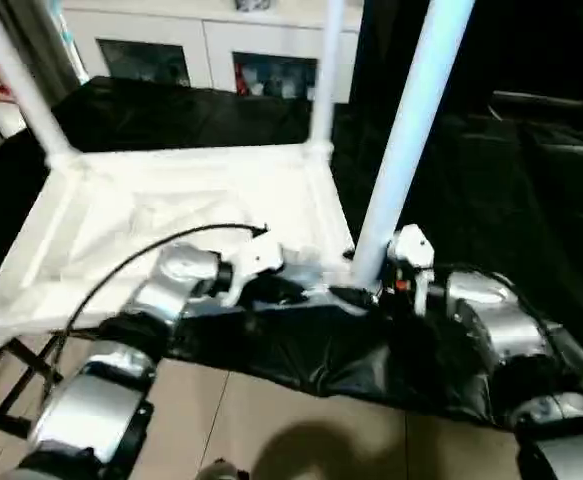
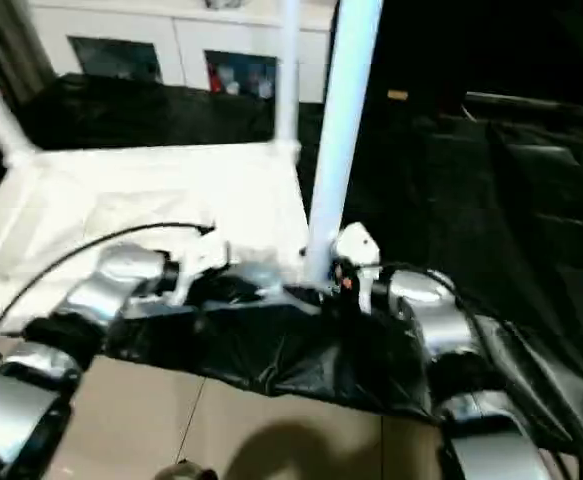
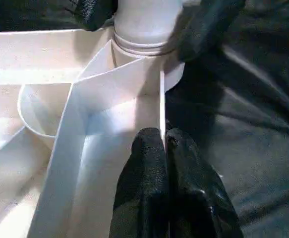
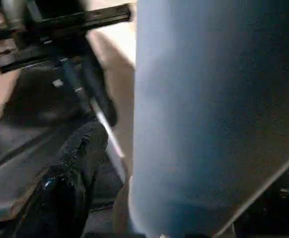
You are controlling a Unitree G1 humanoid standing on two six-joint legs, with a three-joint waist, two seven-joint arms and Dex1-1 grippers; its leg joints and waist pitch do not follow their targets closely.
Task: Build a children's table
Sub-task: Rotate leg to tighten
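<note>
Pinching a thin upright rib of the children's table [image 1: 171,215], the left gripper [image 3: 164,141] is seen with its two black fingers [image 3: 144,188] pressed together, the rib's edge caught between their tips. This rib runs straight up to the near corner socket [image 3: 144,49], into which the near leg [image 1: 411,120] is set. The right gripper [image 3: 149,20] is placed around that same leg just above the socket, its fingers [image 3: 208,25] spread wide, one on either side of the round shaft; whether they touch it cannot be told. In the right wrist view the leg is shown close against one black finger [image 4: 80,158].

The table is laid upside down on black sheeting [image 1: 511,170], its ribbed underside turned upward. Beyond the near leg, two more legs [image 1: 326,70] are seen standing upright in the far corners of the top. Behind the table a white glass-doored cabinet [image 1: 211,45] is seen. On the near side of the near leg, tan floor [image 1: 301,430] is shown past the sheeting's edge.
</note>
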